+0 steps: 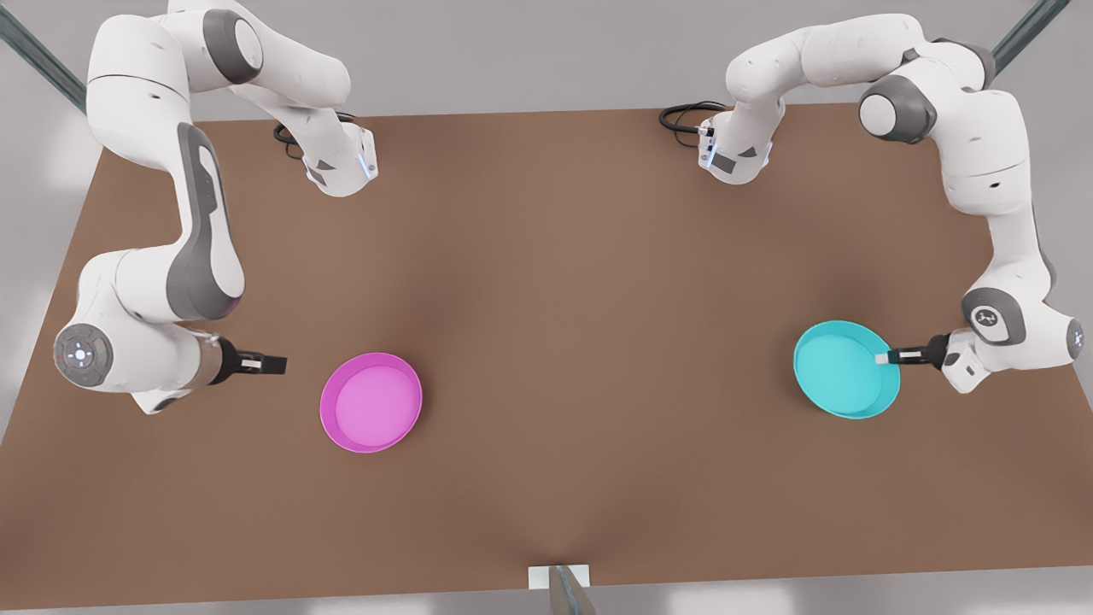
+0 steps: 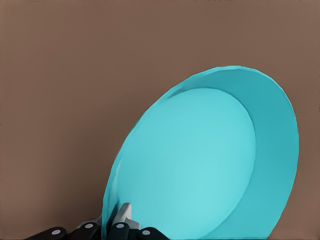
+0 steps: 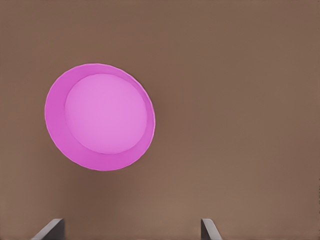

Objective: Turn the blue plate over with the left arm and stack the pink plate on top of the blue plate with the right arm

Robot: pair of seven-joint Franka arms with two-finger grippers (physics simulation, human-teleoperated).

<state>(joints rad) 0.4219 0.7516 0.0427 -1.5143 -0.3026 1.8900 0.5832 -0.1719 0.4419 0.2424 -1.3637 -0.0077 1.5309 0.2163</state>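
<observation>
In the front view we see the left gripper (image 1: 888,357) clamped on the blue plate (image 1: 841,369) at its rim, likely to tip it over, while the right gripper (image 1: 275,365) waits beside the pink plate (image 1: 371,401) on the brown surface (image 1: 581,342).

Our left wrist view shows the blue plate (image 2: 205,160) tilted, pinched edgewise.

Our right wrist view shows fingertips (image 3: 50,230) spread wide short of the pink plate (image 3: 100,117).

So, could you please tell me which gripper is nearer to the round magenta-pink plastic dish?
The right gripper: open, just beside the pink dish. The left gripper is across the table, shut on the cyan plastic dish's rim.
</observation>
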